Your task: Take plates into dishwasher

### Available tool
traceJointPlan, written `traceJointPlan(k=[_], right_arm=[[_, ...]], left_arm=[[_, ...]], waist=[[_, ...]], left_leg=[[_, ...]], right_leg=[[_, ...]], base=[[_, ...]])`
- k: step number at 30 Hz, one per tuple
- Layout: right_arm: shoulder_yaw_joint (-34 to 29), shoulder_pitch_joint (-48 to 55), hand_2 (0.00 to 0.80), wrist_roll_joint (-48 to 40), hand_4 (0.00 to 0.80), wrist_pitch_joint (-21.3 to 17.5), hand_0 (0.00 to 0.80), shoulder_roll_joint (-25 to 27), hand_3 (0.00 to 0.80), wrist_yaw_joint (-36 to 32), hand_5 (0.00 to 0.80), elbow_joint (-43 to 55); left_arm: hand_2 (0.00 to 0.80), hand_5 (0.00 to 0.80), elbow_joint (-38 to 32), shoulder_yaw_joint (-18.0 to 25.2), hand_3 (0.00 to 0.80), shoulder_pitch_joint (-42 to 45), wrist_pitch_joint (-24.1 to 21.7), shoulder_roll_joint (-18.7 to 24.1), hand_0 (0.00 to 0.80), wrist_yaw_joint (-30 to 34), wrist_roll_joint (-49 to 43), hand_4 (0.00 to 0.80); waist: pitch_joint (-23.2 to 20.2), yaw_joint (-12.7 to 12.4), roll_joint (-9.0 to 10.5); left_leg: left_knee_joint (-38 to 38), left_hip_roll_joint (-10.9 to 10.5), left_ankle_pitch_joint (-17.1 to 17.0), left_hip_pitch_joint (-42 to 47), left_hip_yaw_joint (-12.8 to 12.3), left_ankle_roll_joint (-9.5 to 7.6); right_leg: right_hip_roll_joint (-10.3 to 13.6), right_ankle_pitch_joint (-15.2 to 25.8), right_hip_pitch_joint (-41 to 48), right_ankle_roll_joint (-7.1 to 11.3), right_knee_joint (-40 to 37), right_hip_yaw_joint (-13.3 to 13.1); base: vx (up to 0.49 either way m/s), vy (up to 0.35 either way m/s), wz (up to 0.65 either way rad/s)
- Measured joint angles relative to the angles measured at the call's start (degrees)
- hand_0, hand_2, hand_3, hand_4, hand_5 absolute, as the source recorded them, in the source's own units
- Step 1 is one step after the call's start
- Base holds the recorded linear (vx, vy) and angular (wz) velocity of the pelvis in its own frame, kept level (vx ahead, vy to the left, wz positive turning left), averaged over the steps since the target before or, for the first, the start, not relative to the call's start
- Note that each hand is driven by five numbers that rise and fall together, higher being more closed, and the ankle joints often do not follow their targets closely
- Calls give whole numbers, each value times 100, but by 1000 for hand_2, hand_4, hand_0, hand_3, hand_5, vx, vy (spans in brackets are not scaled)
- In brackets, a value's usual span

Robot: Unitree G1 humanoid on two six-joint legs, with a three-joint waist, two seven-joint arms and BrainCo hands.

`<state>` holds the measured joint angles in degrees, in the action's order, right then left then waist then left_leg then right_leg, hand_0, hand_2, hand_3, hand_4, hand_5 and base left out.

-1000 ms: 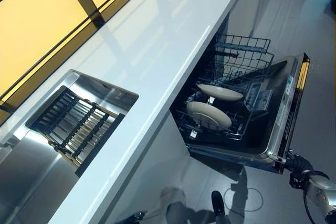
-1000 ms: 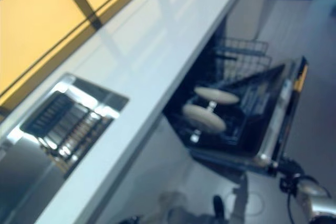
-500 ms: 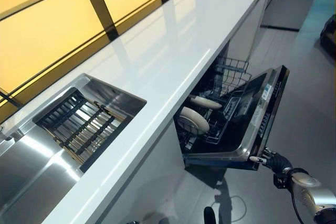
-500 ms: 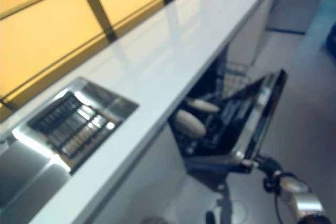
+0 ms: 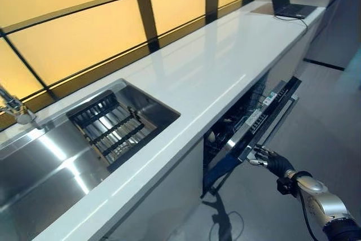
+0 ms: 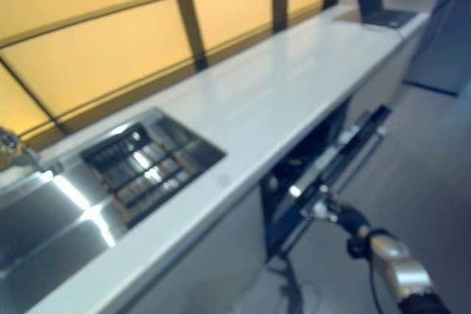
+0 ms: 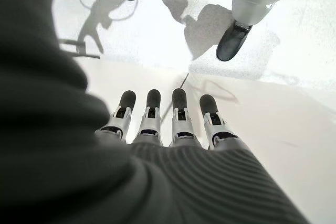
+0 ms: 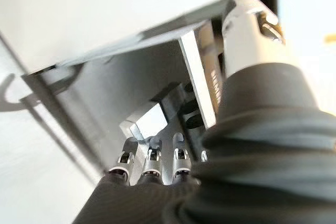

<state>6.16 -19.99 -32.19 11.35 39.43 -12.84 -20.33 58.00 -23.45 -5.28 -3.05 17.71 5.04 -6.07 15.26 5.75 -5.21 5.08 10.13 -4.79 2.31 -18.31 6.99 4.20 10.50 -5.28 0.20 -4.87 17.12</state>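
The dishwasher door (image 5: 265, 115) stands tilted up, close to shut, under the white counter (image 5: 214, 66). My right hand (image 5: 266, 160) is at the door's upper edge, its straight fingers (image 8: 151, 160) pressed against the metal rim. Through the narrow gap only the dark rack and a pale sliver (image 5: 211, 137) show; the plates are otherwise hidden inside. My left hand (image 7: 173, 124) hangs low over the floor with fingers straight and nothing in it.
A steel sink (image 5: 34, 162) with a black slatted rack (image 5: 113, 128) is set in the counter at the left, with a tap (image 5: 14, 108) behind it. A laptop (image 5: 287, 4) sits at the counter's far end. Grey floor lies to the right of the door.
The dishwasher door has swung up from partly raised to almost shut, with my right hand on its edge. The plates have gone out of sight. The camera has also moved.
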Motion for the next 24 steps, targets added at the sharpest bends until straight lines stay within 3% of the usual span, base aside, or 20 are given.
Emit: traceJointPlan(k=[8, 24], right_arm=[[140, -148, 0, -53, 0, -33, 0, -190, 0, -175, 0, -3], [148, -117, 0, -55, 0, -15, 0, -270, 0, -241, 0, -17]], left_arm=[[0, 0, 5, 5, 0, 44, 0, 183, 0, -7, -2, 0], [0, 0, 157, 261, 0, 180, -10, 238, 0, -19, -24, 0]], waist=[[-24, -228, 199], [28, -260, 316]], left_leg=[[-24, -13, 4, 2, 175, 8], [-28, 12, 19, 171, 278, 33]], right_leg=[[14, -61, 129, 18, 0, 119], [2, -133, 384, 43, -6, 133]], base=[[17, -19, 13], [54, 2, 5]])
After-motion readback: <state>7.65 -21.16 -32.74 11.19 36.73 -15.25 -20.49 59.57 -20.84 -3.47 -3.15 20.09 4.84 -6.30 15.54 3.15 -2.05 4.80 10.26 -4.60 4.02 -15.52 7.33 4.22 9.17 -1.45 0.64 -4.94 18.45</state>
